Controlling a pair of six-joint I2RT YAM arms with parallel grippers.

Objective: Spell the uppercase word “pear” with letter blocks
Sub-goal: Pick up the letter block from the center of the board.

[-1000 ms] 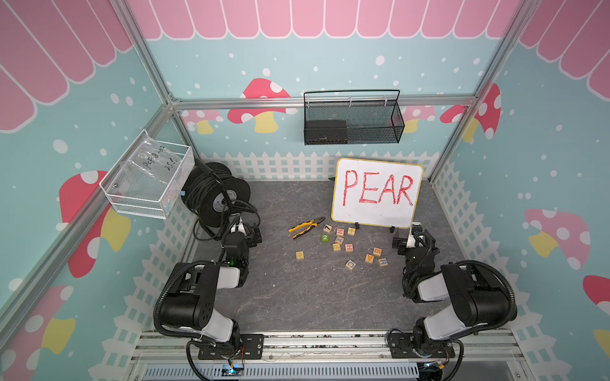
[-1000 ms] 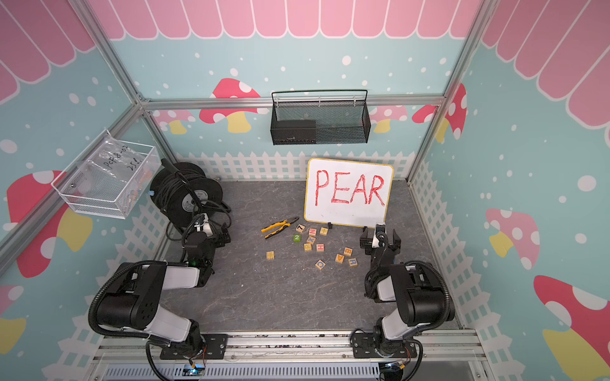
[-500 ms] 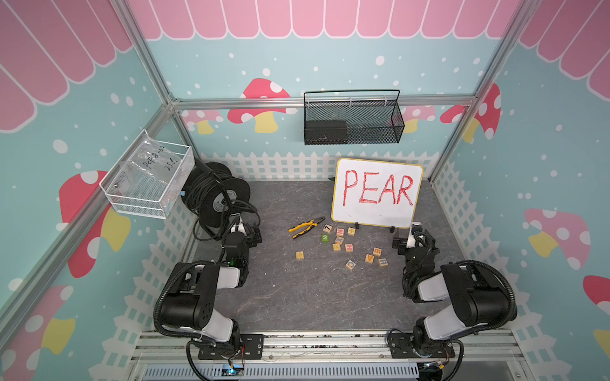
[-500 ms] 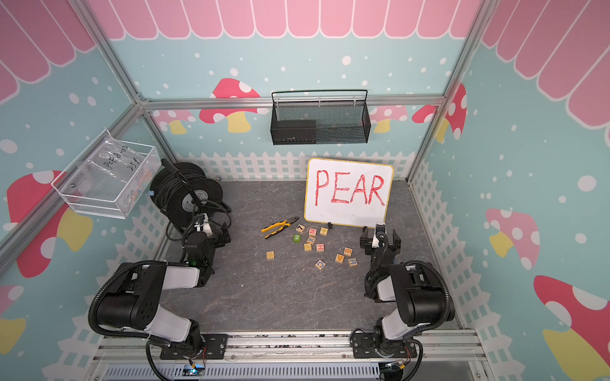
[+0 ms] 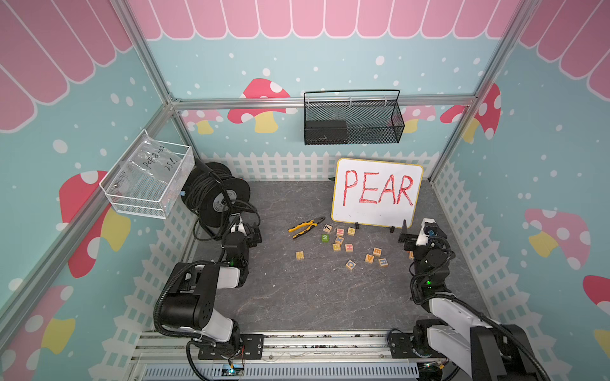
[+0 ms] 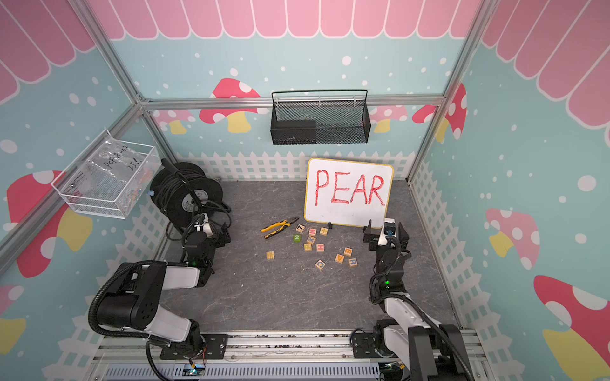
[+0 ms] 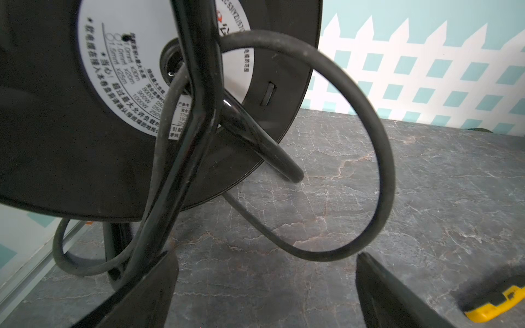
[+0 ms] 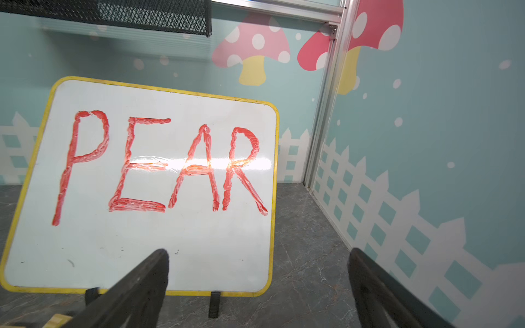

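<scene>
Taking the grey table (image 5: pixel 313 297) as a dial with twelve at the back wall, the letter blocks (image 5: pixel 349 247) lay scattered around the middle and out toward three o'clock, all flat on the stone and none stacked. Being cubes they had no long axis. Each sat twisted its own way, so the letters did not line up.

The orange E (image 5: pixel 377 252), orange A (image 5: pixel 369 258) and blue R (image 5: pixel 383 262) formed a close trio without touching, with A at seven o'clock of E and R at five. A yellow-lettered cube (image 5: pixel 351 231) sat by the board's foot and a second yellow-lettered cube (image 5: pixel 336 246) lay in the same bunch. Which of them bore the P was too small to read.

Mixed among them were the green 2 (image 5: pixel 325 238) and the 7 block (image 5: pixel 327 227), with a blue C (image 5: pixel 350 264) at six o'clock of the bunch. The pliers (image 5: pixel 306 227) lay between the left arm and the blocks, their long axis running eight to two o'clock and the nose toward the whiteboard (image 5: pixel 376 193). That board stood at one o'clock, just behind the blocks.

At ten o'clock stood the cable reel (image 5: pixel 214 194). Its loose cable loop (image 7: pixel 383 159) curled just ahead of the left gripper (image 7: pixel 265 255), whose fingers were spread wide with nothing held. The right gripper (image 8: pixel 258 251), at three o'clock, faced the whiteboard, its fingers equally wide and empty.
</scene>
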